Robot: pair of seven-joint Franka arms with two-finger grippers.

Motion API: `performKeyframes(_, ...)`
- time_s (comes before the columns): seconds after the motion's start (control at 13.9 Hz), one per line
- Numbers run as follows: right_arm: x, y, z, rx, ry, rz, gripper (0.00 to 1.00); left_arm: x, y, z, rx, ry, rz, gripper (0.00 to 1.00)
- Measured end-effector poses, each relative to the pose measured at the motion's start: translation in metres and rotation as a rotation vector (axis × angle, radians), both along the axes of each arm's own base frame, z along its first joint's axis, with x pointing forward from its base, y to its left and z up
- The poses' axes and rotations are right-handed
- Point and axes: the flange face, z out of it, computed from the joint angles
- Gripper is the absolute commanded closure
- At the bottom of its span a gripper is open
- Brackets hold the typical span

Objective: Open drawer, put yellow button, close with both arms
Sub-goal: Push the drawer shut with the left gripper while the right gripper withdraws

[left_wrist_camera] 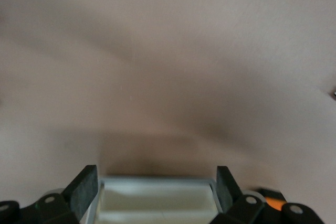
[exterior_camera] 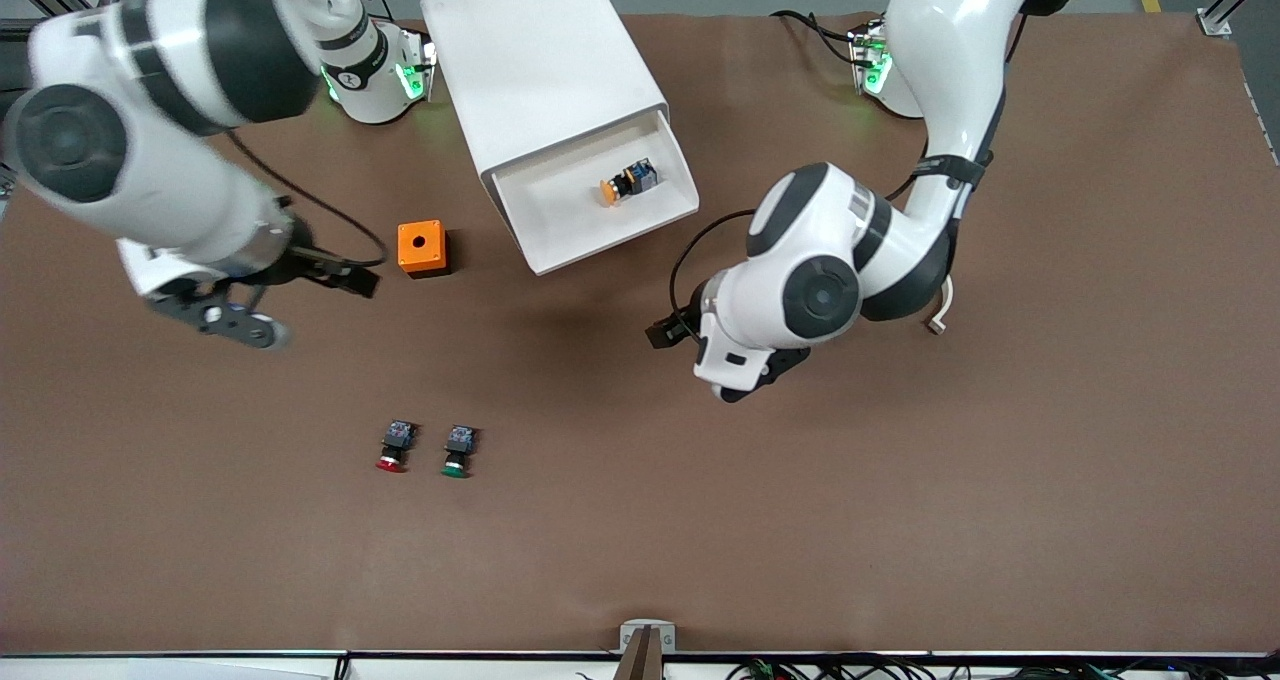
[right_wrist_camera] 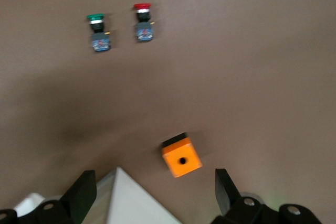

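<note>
- Front view: The top drawer [exterior_camera: 610,215] of the white cabinet [exterior_camera: 545,80] stands pulled out toward the front camera, near the worktop's edge where my bases stand. The yellow button [exterior_camera: 628,180] lies on its side in the tray, cap pointing toward my right arm's end. My left gripper [exterior_camera: 745,375] hangs over bare brown worktop [exterior_camera: 900,510] just on the camera's side of the drawer's front corner; this view hides its fingers under the wrist. My right gripper [exterior_camera: 240,320] hangs over the worktop toward my right arm's end, beside the orange square box [exterior_camera: 422,248], which sits on the surface apart from the cabinet. A red-capped button [exterior_camera: 394,446] and a green-capped button [exterior_camera: 458,451] lie side by side nearer the camera, well clear of everything else.
- Left wrist view: My left fingers [left_wrist_camera: 84,190] are spread wide, nothing between them. The drawer's front rim [left_wrist_camera: 157,184] shows in the gap, with blurred brown surface past it.
- Right wrist view: My right fingers [right_wrist_camera: 224,190] are likewise spread apart and empty. The orange box [right_wrist_camera: 181,160], hole upward, lies between them farther off, a white corner of the cabinet [right_wrist_camera: 126,200] beside it. The green-capped button [right_wrist_camera: 98,32] and red-capped button [right_wrist_camera: 143,23] lie together, well apart from the box.
</note>
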Motion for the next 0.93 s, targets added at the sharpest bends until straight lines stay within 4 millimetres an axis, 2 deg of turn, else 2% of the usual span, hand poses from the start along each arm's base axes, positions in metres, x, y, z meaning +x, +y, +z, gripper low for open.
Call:
performKeyframes(0.22,0.006,-0.071,0.007,0.039,0.015,0.105,0.0,-0.038,-0.035,0.004,0.095,-0.048,-0.045,0.01)
performKeyframes(0.5,0.009,-0.145,0.016,0.015,0.008,0.22,0.0,-0.087,-0.073,-0.002,0.168,-0.075,-0.077,0.01)
performKeyframes(0.72,0.007,-0.188,0.021,0.019,-0.002,0.192,0.0,-0.105,-0.091,-0.007,0.183,-0.1,-0.088,0.01)
performKeyframes(0.79,0.006,-0.197,0.021,0.02,-0.002,0.183,0.0,-0.109,-0.094,-0.008,0.184,-0.101,-0.095,0.01)
performKeyframes(0.93,0.006,-0.202,0.021,0.021,-0.002,0.179,0.0,-0.121,-0.102,-0.012,0.189,-0.096,-0.113,0.01)
